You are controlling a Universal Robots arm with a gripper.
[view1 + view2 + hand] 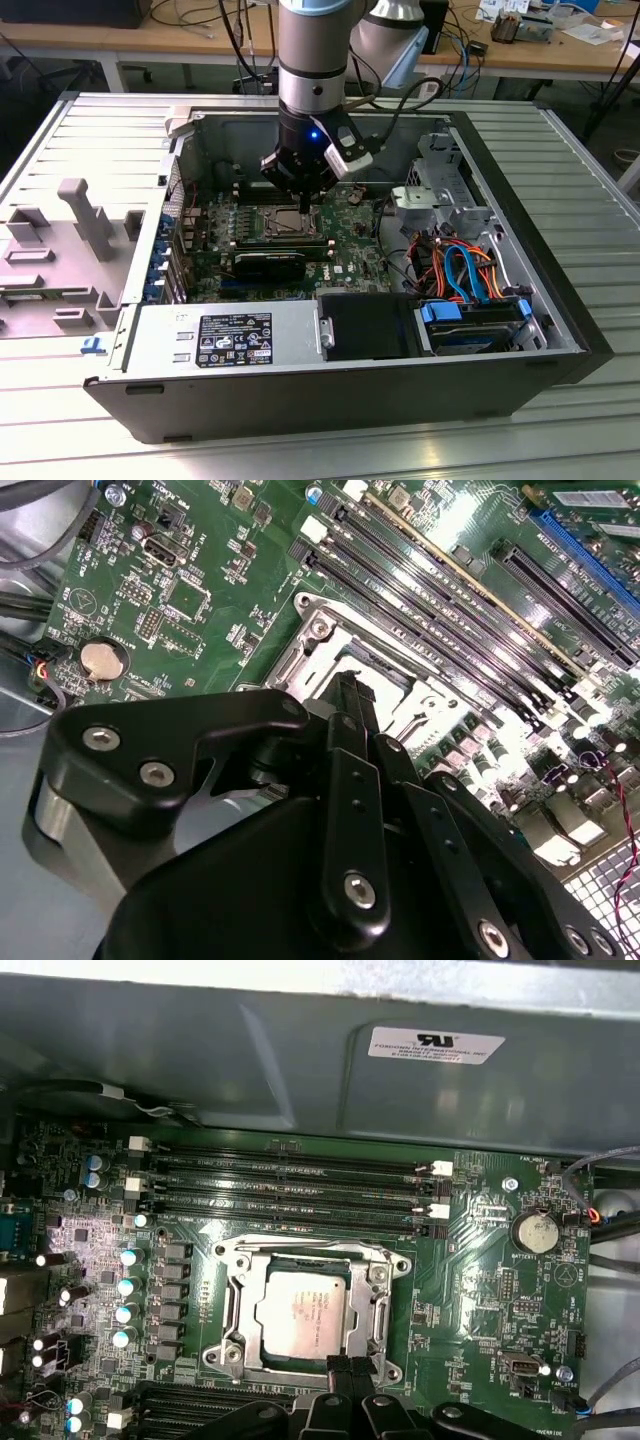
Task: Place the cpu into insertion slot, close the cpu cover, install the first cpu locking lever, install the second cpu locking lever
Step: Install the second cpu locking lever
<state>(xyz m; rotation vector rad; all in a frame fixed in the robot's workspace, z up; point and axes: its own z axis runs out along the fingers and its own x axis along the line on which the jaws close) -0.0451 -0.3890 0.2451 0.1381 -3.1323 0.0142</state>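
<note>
The open computer case (520, 300) lies on its side on the ribbed worktop (300, 455), and the motherboard (480, 1290) inside carries the work. By the look of it, 2 of the 4 steps are done: the cpu (302, 1310) sits flat in the insertion slot (262, 1272), and the cpu cover (372, 1295) appears folded down around it, its window framing the silvery-grey lid. Whether either locking lever is latched cannot be told from these views. The end effector (348, 1372) hangs right at the socket's edge, its black fingertips (352, 710) drawn close together over the frame; it seems to hold nothing, though contact with the cover cannot be ruled out.
</note>
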